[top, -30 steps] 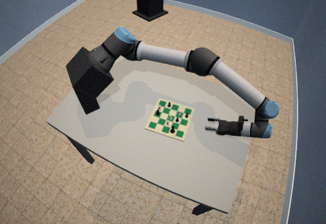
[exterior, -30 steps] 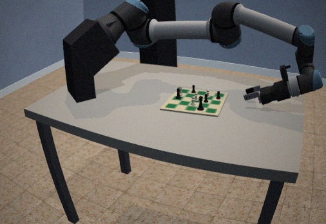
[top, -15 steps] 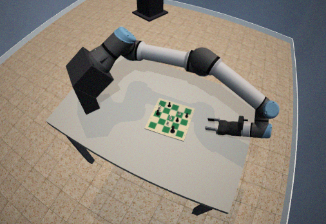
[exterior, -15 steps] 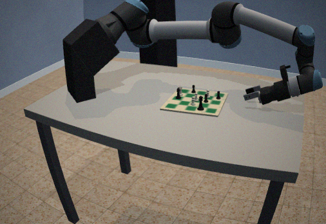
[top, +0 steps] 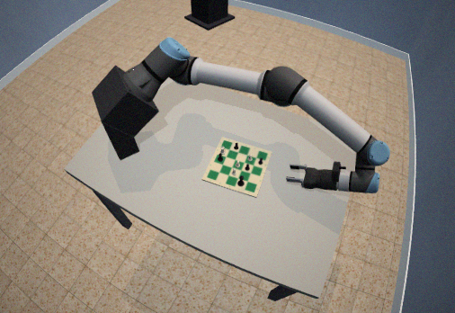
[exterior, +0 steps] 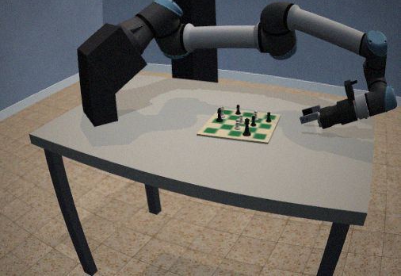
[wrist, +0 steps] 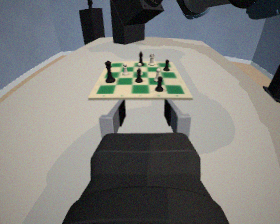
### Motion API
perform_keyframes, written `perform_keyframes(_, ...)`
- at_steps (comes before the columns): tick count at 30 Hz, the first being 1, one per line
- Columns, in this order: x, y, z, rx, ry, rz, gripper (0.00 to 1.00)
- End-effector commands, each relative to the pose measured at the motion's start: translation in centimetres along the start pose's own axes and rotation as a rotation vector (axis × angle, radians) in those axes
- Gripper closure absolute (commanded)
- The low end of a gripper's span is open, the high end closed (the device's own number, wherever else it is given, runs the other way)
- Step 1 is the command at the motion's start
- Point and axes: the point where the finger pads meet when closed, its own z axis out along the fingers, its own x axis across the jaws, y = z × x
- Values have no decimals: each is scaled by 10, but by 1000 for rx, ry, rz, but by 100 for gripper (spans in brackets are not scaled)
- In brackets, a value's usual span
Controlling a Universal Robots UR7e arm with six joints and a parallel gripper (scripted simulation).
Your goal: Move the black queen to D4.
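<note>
I see my gripper (top: 292,174) hanging low above the table (top: 180,218), off the board's side and apart from it, with its fingers pointing flat toward the chessboard (top: 236,165). The jaws are released, fully spread, and they hold nothing. On the wrist view the board lies straight ahead between the two fingers. The tallest black piece, which I take for the black queen (exterior: 246,127), stands upright on the board's front row in the exterior view, near the edge that faces this camera. The letters on the board's edge are too small for me, so I cannot tell its square. Other black and white pieces stand behind it
</note>
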Motion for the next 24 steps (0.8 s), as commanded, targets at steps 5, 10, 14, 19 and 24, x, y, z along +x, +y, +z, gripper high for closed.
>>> perform_keyframes(5,1,-25,-12,-1,0,0,0)
perform_keyframes(10,1,-44,-20,-1,0,0,0)
perform_keyframes(14,2,-68,-31,-1,0,0,0)
perform_keyframes(19,3,-82,-37,-1,0,0,0)
perform_keyframes(24,2,-80,-36,-2,-1,1,0)
